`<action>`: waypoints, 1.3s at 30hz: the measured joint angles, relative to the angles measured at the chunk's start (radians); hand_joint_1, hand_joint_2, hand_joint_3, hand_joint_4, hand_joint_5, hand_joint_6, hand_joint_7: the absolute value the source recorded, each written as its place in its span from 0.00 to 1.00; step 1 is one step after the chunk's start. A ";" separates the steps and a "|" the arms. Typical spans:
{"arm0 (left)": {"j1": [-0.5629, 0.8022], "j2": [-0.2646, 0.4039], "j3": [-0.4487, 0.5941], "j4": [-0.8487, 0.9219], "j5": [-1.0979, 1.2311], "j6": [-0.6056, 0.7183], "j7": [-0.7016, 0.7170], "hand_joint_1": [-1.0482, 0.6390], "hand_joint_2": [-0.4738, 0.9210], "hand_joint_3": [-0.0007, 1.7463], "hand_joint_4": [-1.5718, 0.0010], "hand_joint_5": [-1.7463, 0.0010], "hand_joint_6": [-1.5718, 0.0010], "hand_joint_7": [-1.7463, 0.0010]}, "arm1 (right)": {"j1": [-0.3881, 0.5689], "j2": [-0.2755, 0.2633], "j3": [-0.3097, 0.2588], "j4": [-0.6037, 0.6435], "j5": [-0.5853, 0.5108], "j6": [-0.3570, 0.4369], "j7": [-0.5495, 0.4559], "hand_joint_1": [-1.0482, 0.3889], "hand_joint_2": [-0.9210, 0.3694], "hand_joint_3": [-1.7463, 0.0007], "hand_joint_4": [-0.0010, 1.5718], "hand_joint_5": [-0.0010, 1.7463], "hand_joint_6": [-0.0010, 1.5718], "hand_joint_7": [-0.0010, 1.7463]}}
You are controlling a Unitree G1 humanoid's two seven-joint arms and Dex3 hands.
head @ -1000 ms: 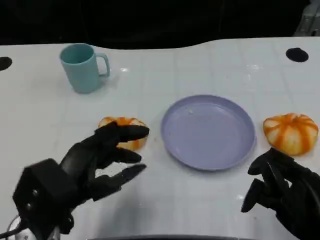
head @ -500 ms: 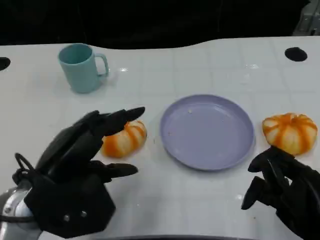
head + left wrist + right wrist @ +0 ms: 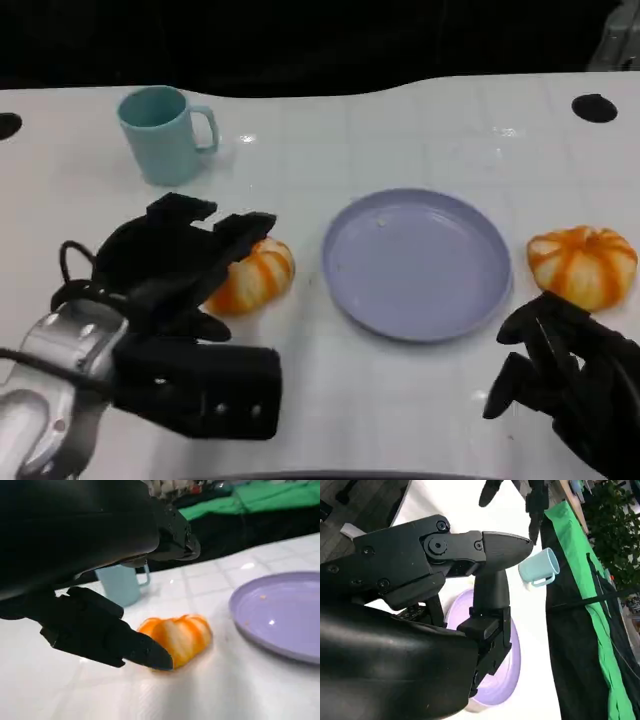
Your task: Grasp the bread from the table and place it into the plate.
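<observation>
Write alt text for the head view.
The robot's left hand curls over an orange-striped bread roll lying left of an empty purple plate on a white table. A second roll lies right of the plate, above the right hand; a teal mug stands behind.

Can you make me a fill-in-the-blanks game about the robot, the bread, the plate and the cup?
1. The cup is light ____.
2. The purple plate has ____ on it.
3. The left hand reaches over the ____ bread.
4. The other bread lies beside the plate, near the ____ hand.

Missing words: blue; nothing; orange; right
</observation>
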 measured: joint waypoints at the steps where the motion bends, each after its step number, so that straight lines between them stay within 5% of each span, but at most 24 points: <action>1: -0.004 -0.009 -0.006 0.000 0.001 0.019 -0.016 0.42 0.88 0.00 1.00 0.93 0.93 1.00 | 0.000 0.001 0.000 0.000 0.000 0.000 0.000 0.42 0.00 0.79 0.40 1.00 0.32 0.92; 9: -0.077 -0.097 -0.086 0.093 0.054 0.150 -0.046 0.47 0.83 0.00 1.00 0.96 0.92 1.00 | 0.000 0.001 -0.001 0.001 0.000 0.000 0.005 0.41 0.00 0.80 0.40 1.00 0.32 0.92; 15: -0.186 -0.175 -0.134 0.335 0.064 0.190 0.009 0.48 0.84 0.00 1.00 0.96 0.93 1.00 | 0.002 0.000 -0.006 0.001 0.002 0.000 0.011 0.42 0.00 0.80 0.41 1.00 0.32 0.91; 29: -0.407 -0.286 -0.177 0.808 -0.003 0.218 0.132 0.41 0.87 0.01 0.99 0.95 0.91 0.99 | 0.009 0.002 -0.007 -0.004 0.002 0.002 0.020 0.42 0.00 0.79 0.40 1.00 0.33 0.90; 39: -0.520 -0.330 -0.191 1.059 -0.090 0.155 0.165 0.45 0.88 0.00 0.99 0.94 0.90 1.00 | 0.013 0.001 -0.011 -0.005 0.003 0.002 0.020 0.41 0.00 0.80 0.41 1.00 0.33 0.91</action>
